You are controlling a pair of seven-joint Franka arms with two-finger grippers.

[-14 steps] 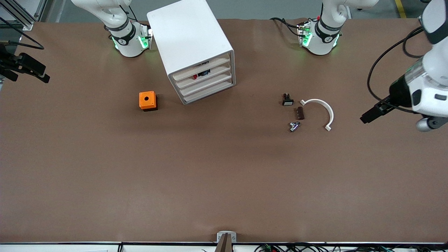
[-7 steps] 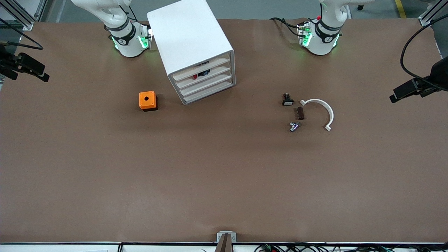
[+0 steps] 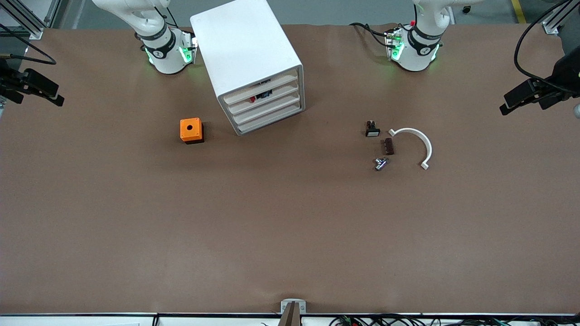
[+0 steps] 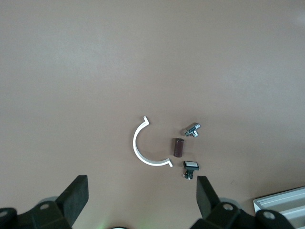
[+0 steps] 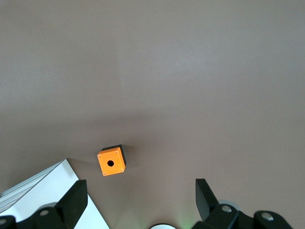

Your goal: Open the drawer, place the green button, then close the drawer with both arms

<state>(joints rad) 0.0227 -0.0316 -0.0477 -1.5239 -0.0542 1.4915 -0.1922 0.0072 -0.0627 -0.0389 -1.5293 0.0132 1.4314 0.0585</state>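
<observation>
Brown paper covers the tabletop (image 3: 290, 226), and on it the white cabinet (image 3: 247, 54) stands near the right arm's base with all four drawers shut, among them the drawer (image 3: 267, 112) with a plain cream front low in the stack. Over the last second the left tool (image 3: 521, 97) has swung up and away from the small parts to the edge of the tabletop at the left arm's end, where it hangs with fingers spread wide and empty; in its own wrist view the left tool (image 4: 143, 200) looks down on the parts from above. The right tool (image 3: 43, 88) waits over the other edge, likewise wide open and holding nothing, and has not moved. No green-capped button can be made out: among the parts lie a black switch (image 3: 372, 129) with a white cap, a brown cylinder (image 3: 389, 146), a metal fitting (image 3: 380, 163) and a white curved clip (image 3: 414, 145). An orange cube (image 3: 191, 130) sits beside the cabinet. Both arms parked with every drawer closed suggests the task is either finished or not begun.
</observation>
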